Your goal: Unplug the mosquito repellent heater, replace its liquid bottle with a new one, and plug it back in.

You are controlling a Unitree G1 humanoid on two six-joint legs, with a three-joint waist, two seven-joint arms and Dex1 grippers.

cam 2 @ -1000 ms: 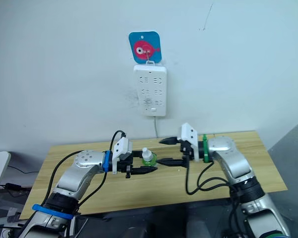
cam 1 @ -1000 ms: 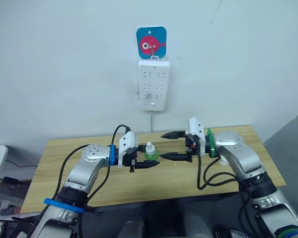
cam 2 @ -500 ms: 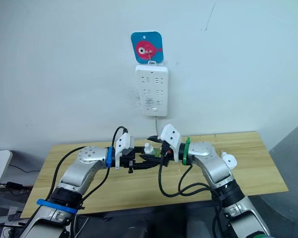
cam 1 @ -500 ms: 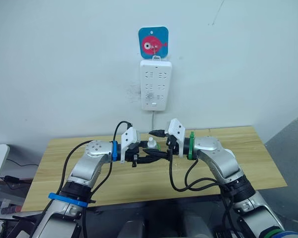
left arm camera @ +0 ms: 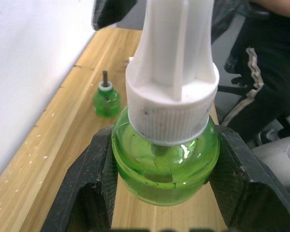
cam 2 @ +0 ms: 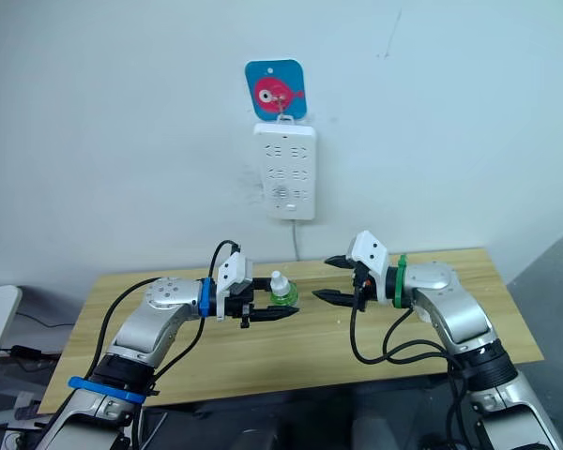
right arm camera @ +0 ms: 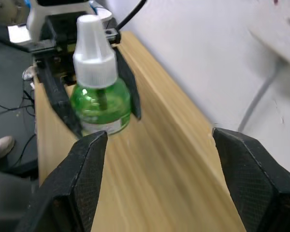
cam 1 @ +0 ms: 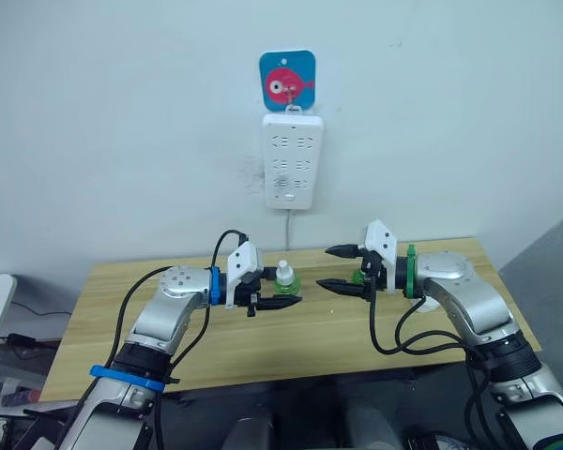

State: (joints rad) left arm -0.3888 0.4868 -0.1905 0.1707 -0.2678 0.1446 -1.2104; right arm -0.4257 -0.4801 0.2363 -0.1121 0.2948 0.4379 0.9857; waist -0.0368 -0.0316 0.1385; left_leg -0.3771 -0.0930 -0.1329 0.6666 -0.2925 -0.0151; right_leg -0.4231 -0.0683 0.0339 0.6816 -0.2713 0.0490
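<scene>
Retreat of right fingers (right arm camera: 87, 169) from the capped bottle (cam 1: 283, 277): spread empty near it now, ribbed white cap (left arm camera: 171, 104) still on, so uncapping seems unfinished. Left fingers (left arm camera: 94, 183) clenched around its glossy, rounded green belly above the worktop (cam 1: 263, 347). Smooth white heater (cam 1: 424, 304) apparently well beyond the bottle, on the worktop.

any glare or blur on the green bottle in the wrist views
Left wrist view: the green liquid bottle with the white ribbed cap is sharp, with small bright glints on its body, and the left gripper's black fingers clamp it. Right wrist view: it looks soft, and the right gripper's near black fingers blur.
</scene>
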